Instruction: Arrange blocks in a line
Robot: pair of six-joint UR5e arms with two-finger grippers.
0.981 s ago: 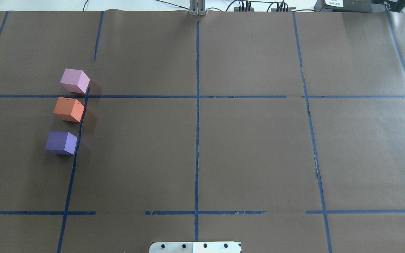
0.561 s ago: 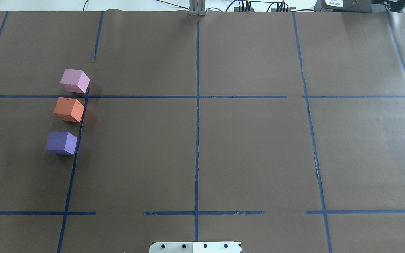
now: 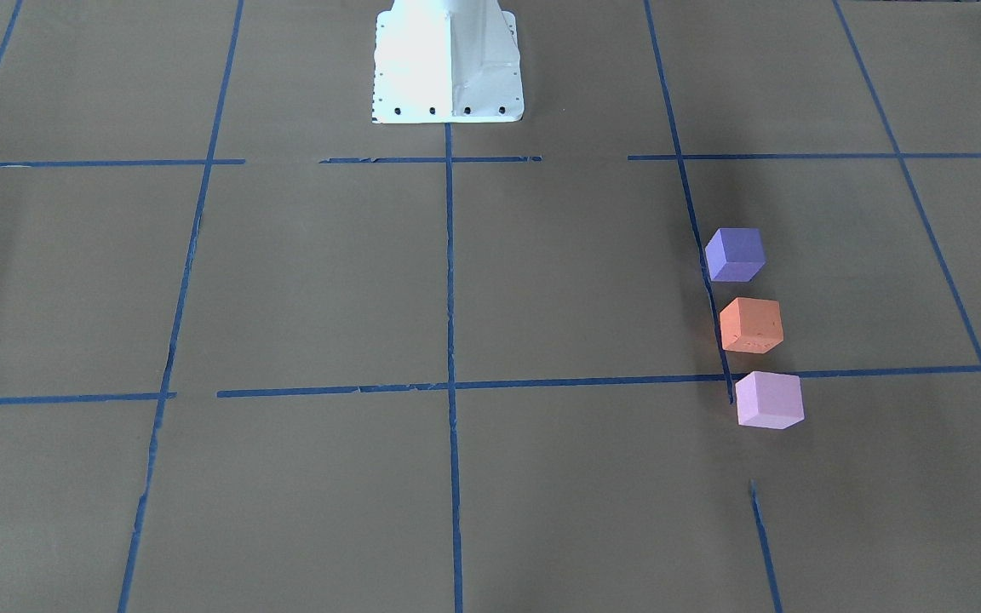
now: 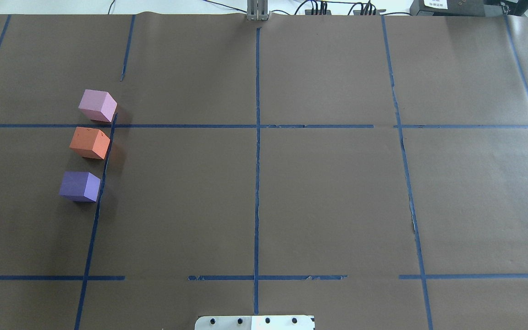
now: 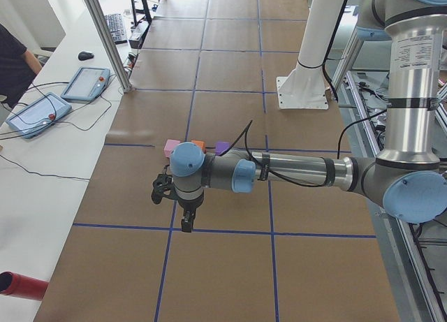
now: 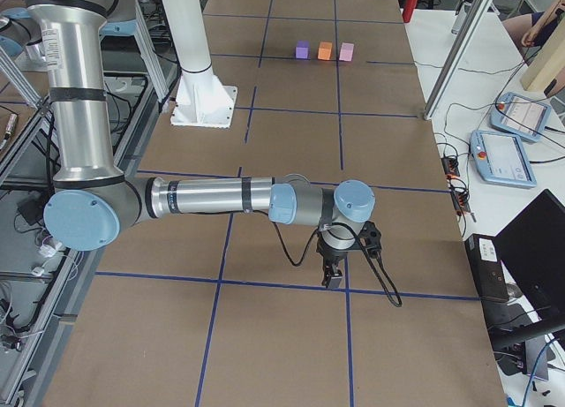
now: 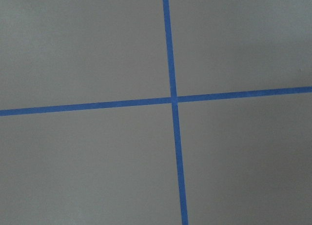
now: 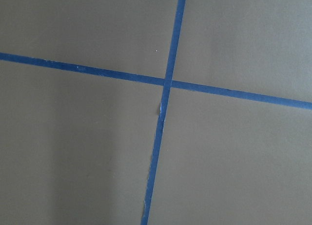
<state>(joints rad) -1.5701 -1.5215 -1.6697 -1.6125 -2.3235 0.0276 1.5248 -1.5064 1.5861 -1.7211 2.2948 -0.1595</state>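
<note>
Three foam cubes stand in a straight row with small gaps beside a blue tape line, on the robot's left side of the table: the pale pink-lilac block (image 4: 97, 105) farthest, the orange block (image 4: 89, 143) in the middle, the violet-blue block (image 4: 79, 186) nearest the robot. They also show in the front view: violet-blue (image 3: 735, 254), orange (image 3: 751, 325), pink-lilac (image 3: 768, 400). My left gripper (image 5: 187, 221) hangs over the table's left end, apart from the blocks. My right gripper (image 6: 334, 275) hangs over the right end. I cannot tell whether either is open or shut.
Brown paper with blue tape lines (image 4: 257, 183) covers the table. The white robot base (image 3: 448, 60) stands at the near middle edge. Control tablets (image 5: 86, 83) and an aluminium post (image 5: 105, 35) stand at the far side. Both wrist views show only paper and a tape cross (image 7: 173, 99).
</note>
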